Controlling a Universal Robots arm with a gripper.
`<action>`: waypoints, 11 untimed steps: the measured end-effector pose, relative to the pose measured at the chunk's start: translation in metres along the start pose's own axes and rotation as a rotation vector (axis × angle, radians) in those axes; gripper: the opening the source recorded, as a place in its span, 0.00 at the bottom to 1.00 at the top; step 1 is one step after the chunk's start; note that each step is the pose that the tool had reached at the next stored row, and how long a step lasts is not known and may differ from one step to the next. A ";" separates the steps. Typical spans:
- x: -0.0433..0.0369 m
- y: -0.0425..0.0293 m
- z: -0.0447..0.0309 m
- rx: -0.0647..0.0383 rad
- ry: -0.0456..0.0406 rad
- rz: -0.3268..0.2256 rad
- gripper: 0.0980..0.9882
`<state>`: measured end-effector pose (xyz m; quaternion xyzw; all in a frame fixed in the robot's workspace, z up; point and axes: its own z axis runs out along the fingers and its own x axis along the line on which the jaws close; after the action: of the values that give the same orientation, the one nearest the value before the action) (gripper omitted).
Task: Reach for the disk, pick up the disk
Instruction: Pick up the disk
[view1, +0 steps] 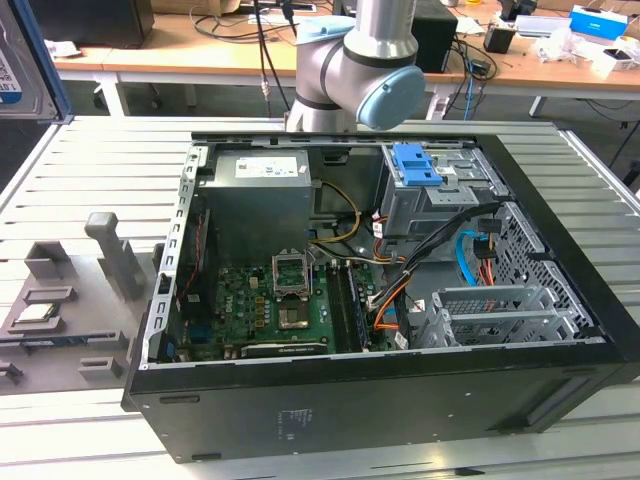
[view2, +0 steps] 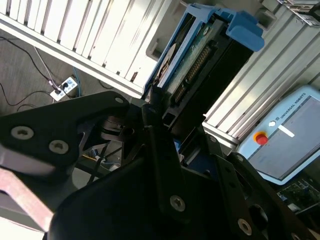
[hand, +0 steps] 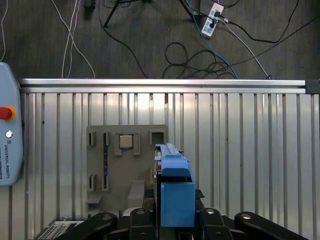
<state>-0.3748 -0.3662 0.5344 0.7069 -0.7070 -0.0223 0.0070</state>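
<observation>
The disk is seen edge-on in the first wrist view, its blue carrier rail toward the camera, held above the slatted table. My gripper is shut on it, one black finger on each side. In the second wrist view the disk shows its connector edge and blue rail, sticking out past the gripper. At the exterior view's far upper left, the silver-grey disk with its blue rail and white-and-blue label hangs well above the table.
An open computer case lies on the slatted metal table. A grey slotted stand plate sits on the exterior view's left. A teach pendant lies on the table. Cables and a power strip lie on the floor.
</observation>
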 end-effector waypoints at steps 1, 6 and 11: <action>-0.0001 -0.0029 -0.0001 0.000 0.0000 0.000 0.30; -0.0002 -0.0240 -0.0010 0.000 0.0000 0.000 0.30; -0.0004 -0.0386 -0.0016 -0.001 0.0001 0.000 0.30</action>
<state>-0.3362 -0.3659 0.5345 0.7068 -0.7071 -0.0225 0.0072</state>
